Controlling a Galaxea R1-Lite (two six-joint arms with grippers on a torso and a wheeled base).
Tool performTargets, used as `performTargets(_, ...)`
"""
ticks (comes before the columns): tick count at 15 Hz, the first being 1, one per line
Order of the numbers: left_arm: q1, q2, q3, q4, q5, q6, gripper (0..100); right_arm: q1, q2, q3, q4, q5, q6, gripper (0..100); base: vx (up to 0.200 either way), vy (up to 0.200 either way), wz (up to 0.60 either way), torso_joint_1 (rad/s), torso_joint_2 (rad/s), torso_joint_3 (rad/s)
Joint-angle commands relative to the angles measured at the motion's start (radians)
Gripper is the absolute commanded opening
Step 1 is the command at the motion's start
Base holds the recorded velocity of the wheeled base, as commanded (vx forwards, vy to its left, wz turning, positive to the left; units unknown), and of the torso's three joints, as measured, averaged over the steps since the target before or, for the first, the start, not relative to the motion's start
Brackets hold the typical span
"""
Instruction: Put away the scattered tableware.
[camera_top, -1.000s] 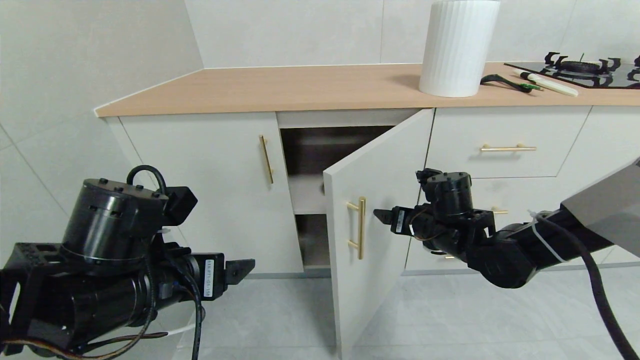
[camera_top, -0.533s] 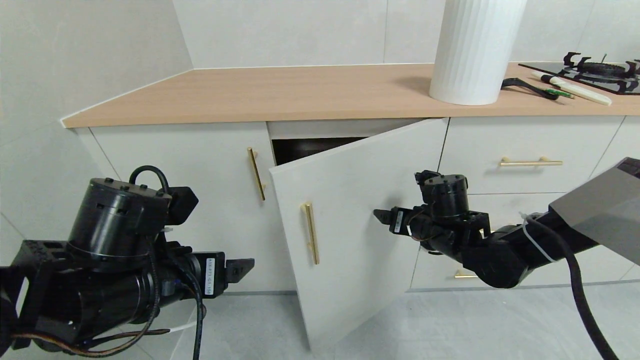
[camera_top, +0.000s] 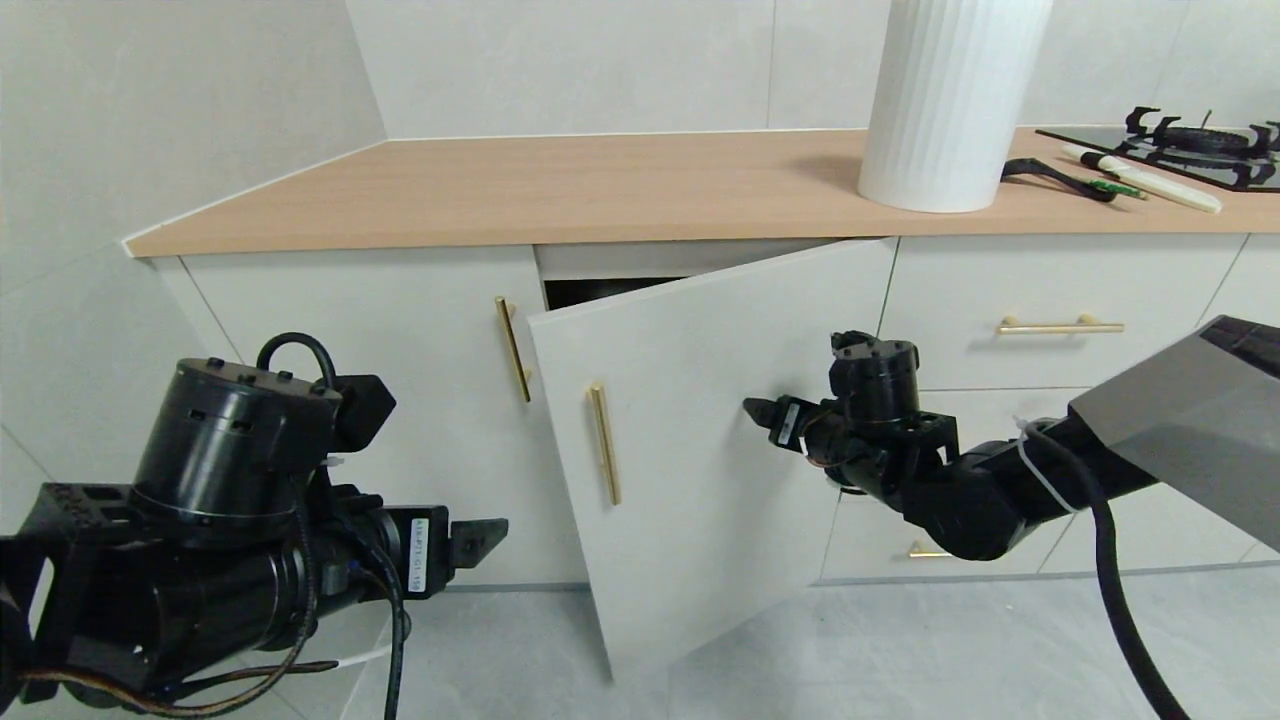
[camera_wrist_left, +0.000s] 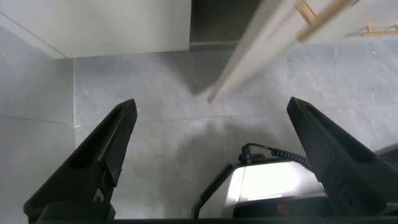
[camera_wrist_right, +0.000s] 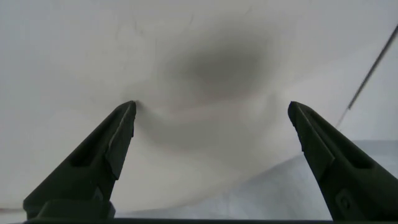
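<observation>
The white cabinet door (camera_top: 700, 420) with a gold handle (camera_top: 603, 445) stands ajar, and a narrow dark gap shows at its top. My right gripper (camera_top: 762, 411) is open, its tips at the door's face (camera_wrist_right: 205, 68) right of the handle. Low on the left, my left gripper (camera_top: 478, 541) hangs open and empty over the floor, and the door's lower edge (camera_wrist_left: 249, 59) is ahead of it. On the wooden counter (camera_top: 560, 185), a black-handled utensil (camera_top: 1058, 178) and a white-handled utensil (camera_top: 1150, 184) lie beside the stove.
A tall white ribbed container (camera_top: 950, 100) stands on the counter above the door's hinge side. A black gas hob (camera_top: 1195, 140) sits at the far right. Drawers with gold handles (camera_top: 1060, 325) lie right of the door, and a shut door (camera_top: 380, 400) lies left of it. Grey tiled floor (camera_wrist_left: 155, 124) lies below.
The head camera shifted after the earliest frame. The cabinet door has swung toward shut, narrowing the gap, with my right gripper following against its face. My left arm has moved along with the camera.
</observation>
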Motion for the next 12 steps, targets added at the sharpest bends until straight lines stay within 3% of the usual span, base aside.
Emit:
performTargets(1,0.0,0.002,0.0,-0.001,0.0,-0.001,100,-0.001,0.029,-0.04,0.001,-0.019,0.015,100,0.0,0.0,0.0,0.0,0.0,0.0)
performTargets(12,0.0,0.002,0.001,-0.001,0.0,-0.001,100,-0.034,0.146,-0.194,0.001,-0.183,0.023,100,0.0,0.0,0.0,0.0,0.0,0.0)
